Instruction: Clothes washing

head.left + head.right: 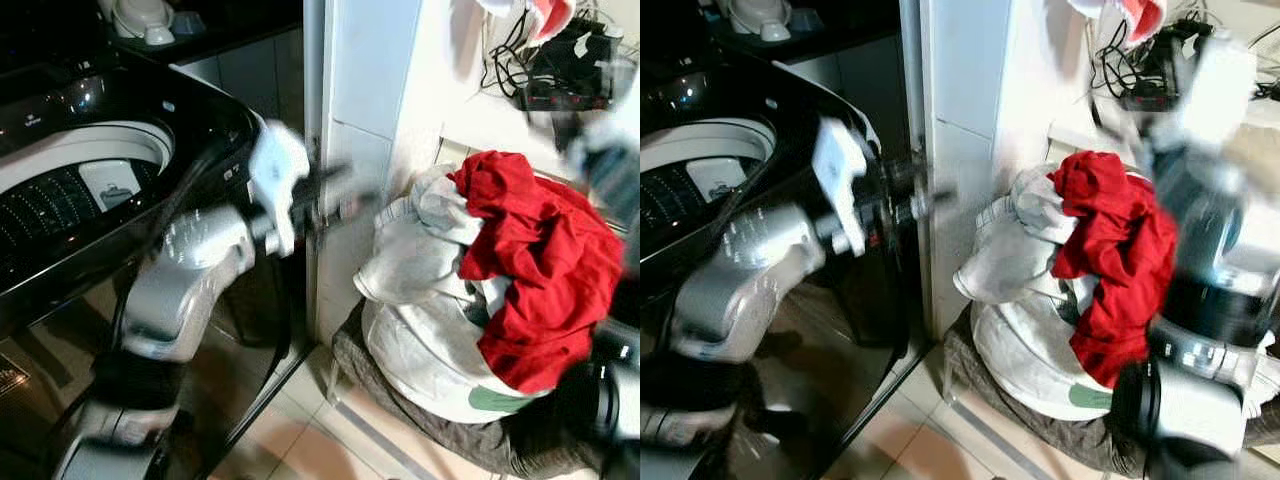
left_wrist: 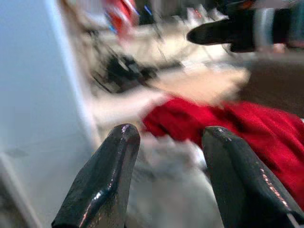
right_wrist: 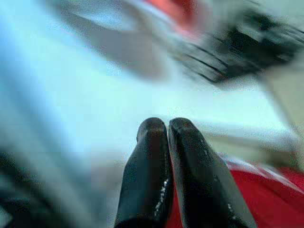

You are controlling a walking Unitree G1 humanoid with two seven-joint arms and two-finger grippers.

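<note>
Here the left gripper (image 2: 164, 178) hangs with fingers spread, empty, pointing at the red garment (image 1: 535, 265) atop the white laundry pile (image 1: 420, 330). The right gripper (image 3: 164, 175) is clenched on nothing above that pile, away from the black washing machine (image 1: 90, 190).

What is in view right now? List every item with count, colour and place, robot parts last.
Washing machine: one, glossy black top-loader, lid open, on the robot's left.
Drum: one, dark, with a white rim, inside the machine.
Red garment: one, on top of the laundry pile, right.
White clothes: a heap, count unclear, under the red garment.
Cloth: one, dark grey-brown, under the pile.
Cables: a black tangle on the white shelf above the pile.
White wall panel: one, between machine and pile.
Left gripper: black fingers open, pointing toward the red garment.
Right gripper: black fingers shut, above the pile.
</note>
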